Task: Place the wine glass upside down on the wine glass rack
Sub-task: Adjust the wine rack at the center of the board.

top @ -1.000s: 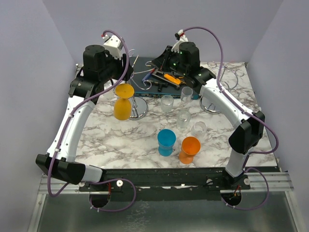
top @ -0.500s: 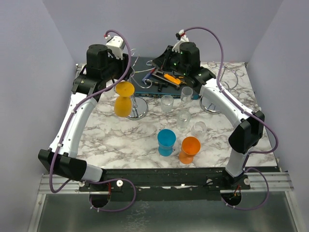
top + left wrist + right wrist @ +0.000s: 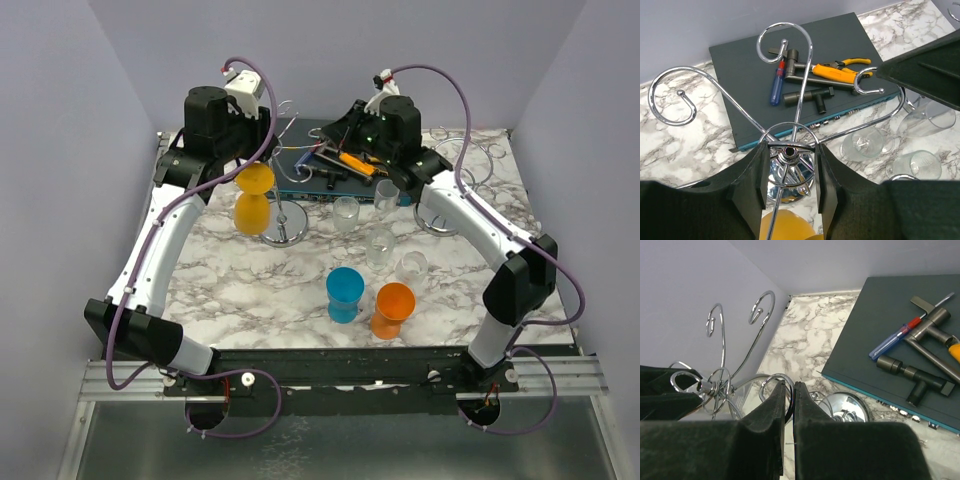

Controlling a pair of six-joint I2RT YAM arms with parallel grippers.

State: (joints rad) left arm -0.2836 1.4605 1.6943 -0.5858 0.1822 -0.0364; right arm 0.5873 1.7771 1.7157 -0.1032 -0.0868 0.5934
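The yellow wine glass (image 3: 252, 205) hangs upside down, foot up, beside the chrome rack (image 3: 283, 230). My left gripper (image 3: 257, 158) is over the rack's top hub (image 3: 790, 150). Its jaws are closed on the ring at the hub, and the yellow glass (image 3: 785, 227) sits between the finger bases, under a rack wire. The glass is not held by this gripper. My right gripper (image 3: 325, 142) is shut on a curled end of a rack arm (image 3: 771, 386), which shows between the fingers of the gripper (image 3: 789, 385).
A dark teal box (image 3: 318, 172) carrying tools lies behind the rack. Several clear glasses (image 3: 345, 212) stand right of it, and a blue cup (image 3: 344, 293) and an orange cup (image 3: 392, 308) stand nearer. A second chrome rack (image 3: 440, 218) stands at the right.
My left gripper shifted only slightly. The right gripper shifted a little; the rack base stayed put.
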